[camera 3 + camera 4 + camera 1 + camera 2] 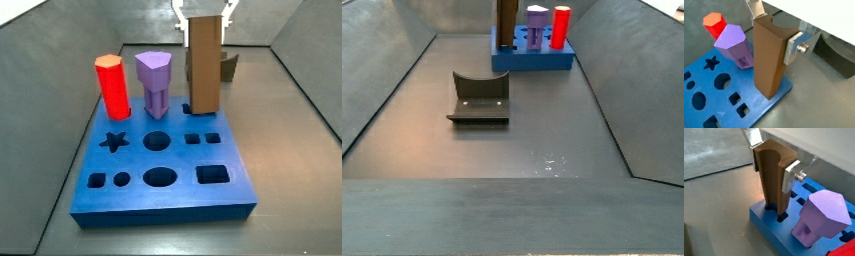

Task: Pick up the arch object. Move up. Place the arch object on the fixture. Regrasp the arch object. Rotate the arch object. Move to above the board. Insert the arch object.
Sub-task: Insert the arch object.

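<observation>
Gripper: the gripper (774,27) sits at the top of the arch object (771,57), its silver fingers (793,47) parted about the width of the block and lying close along its two sides; from here I cannot tell whether the pads are pressing on it or just clear of it. In a side view the gripper (203,12) shows as pale prongs on either side of the brown top.
Arch object: stands upright at a corner of the board (724,107), its lower end down at the board's top face; in a wrist view the arch object (772,175) has its foot above a dark opening at the board's edge (767,220), off to one side, not in it.
Board: blue slab lying flat on the desk (489,150), with star, round and square holes open in its top (160,170).
Pegs: the red peg (114,85) and the purple peg (155,82) stand upright in the board, side by side, in the same row as the arch object (205,65).
Fixture: the fixture (478,97) sits on the desk well apart from the board (533,58), nothing on it.
</observation>
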